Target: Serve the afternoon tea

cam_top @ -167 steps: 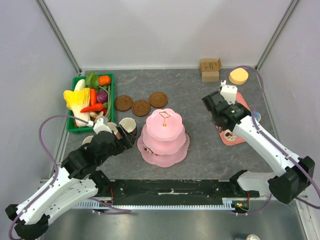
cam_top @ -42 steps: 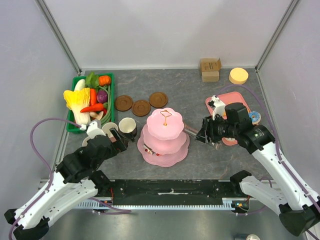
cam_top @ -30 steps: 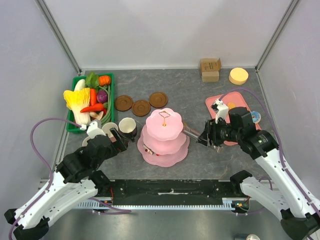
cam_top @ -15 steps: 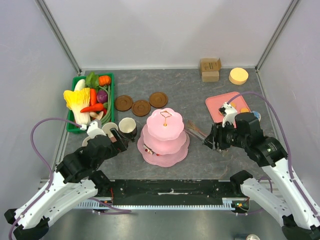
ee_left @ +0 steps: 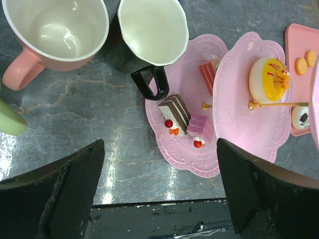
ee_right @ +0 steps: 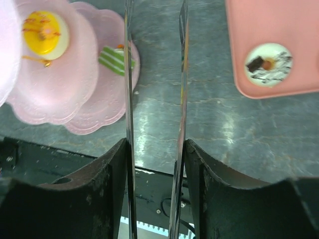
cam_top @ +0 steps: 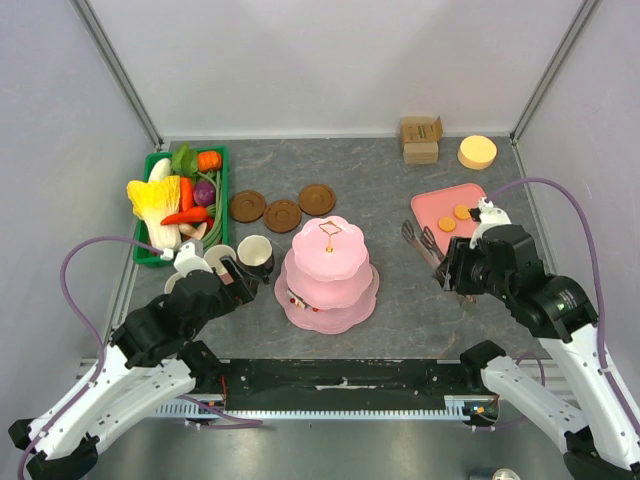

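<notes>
The right gripper [ee_right: 155,167] is closed on metal tongs [cam_top: 420,240]. Their empty blades point away from the arm bases and to the left, beside the left edge of the pink tray [cam_top: 440,198]. We judge the orange biscuits [cam_top: 462,212] the next target, lying just beyond and right of the tips, nearest this arm. The pink tiered stand [cam_top: 328,262] lies leftward. The left gripper [ee_left: 159,149] hangs wide open over the mugs [ee_left: 152,30].

You can pass over bare table [cam_top: 370,175] in the upper middle of the overhead frame. The pink tiered stand [cam_top: 330,262] blocks the centre. Mugs [cam_top: 255,255] crowd its left, brown saucers [cam_top: 283,213] its upper left, and tongs [cam_top: 415,238] and pink tray [cam_top: 435,203] its right.
</notes>
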